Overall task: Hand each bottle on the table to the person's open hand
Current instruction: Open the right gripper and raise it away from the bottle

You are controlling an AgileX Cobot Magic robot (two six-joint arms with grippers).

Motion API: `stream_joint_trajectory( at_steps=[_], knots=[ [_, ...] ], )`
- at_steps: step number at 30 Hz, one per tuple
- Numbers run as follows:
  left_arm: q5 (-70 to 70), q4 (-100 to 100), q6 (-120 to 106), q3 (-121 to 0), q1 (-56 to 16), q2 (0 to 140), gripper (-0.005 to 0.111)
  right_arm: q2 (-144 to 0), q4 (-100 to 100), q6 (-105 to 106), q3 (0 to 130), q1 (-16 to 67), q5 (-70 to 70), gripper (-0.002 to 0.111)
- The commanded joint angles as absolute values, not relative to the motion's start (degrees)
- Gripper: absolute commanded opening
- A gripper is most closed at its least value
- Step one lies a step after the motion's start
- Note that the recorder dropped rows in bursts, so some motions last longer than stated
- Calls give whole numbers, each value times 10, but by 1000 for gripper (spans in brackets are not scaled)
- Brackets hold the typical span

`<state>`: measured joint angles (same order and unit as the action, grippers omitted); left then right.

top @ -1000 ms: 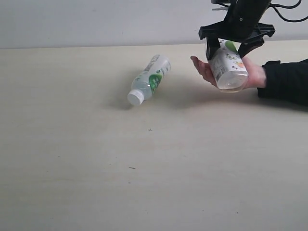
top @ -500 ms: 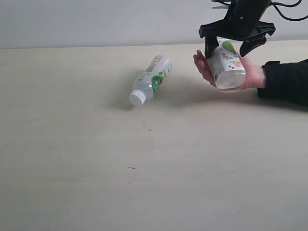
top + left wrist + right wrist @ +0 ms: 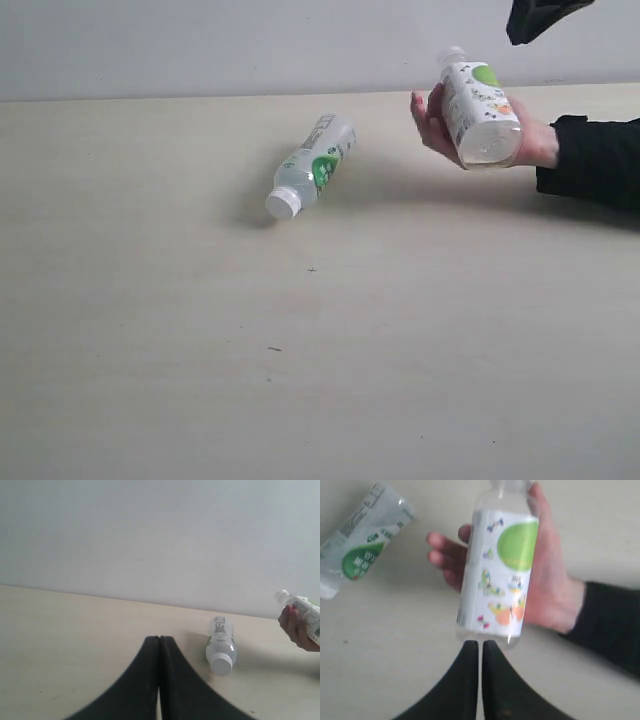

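Right claw [image 3: 481, 642] pressed together, black fingers tip to tip, pinching nothing; in the right wrist view, just past those tips, the base of the held bottle [image 3: 500, 565], with no contact to be made out. Same claw in the exterior view only as a black corner at the upper edge, above and apart from that bottle. Left claw [image 3: 159, 639] likewise closed flat, nothing between its fingers, high over the pale beige counter [image 3: 60, 630] and well apart from both bottles. Held bottle of clear plastic, white label with a green disc and small orange and coloured prints, cradled in the person's hand [image 3: 552, 587]: palm beneath, fingers curled round the far side, black sleeve [image 3: 600, 170] at the wrist. Tilted, pale cap up toward the grey wall [image 3: 200, 50], base toward the exterior camera, raised off the counter on the right side of that view. Lying bottle [image 3: 312, 165] on its side on the counter, left of the hand and well apart from it, white cap pointing toward the front left, green-and-white label facing up. Tiny dark specks [image 3: 274, 349] on the bare counter nearer the camera.
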<state>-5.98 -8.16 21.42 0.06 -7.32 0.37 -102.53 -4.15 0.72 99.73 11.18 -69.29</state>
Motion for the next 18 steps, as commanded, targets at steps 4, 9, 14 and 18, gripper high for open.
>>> stream_joint_trajectory(
  at_steps=[4,9,14,18],
  knots=[
    [-57,-84,214,0,-72,0,1,-747,-45,25,697,110,-534,0],
    [-57,-84,214,0,-72,0,1,-518,-45,23,494,110,-435,0],
    [-57,-84,214,0,-72,0,1,-334,-51,23,389,110,-407,0],
    [-57,-84,214,0,-72,0,1,-210,-105,23,330,110,-412,0]
  ],
)
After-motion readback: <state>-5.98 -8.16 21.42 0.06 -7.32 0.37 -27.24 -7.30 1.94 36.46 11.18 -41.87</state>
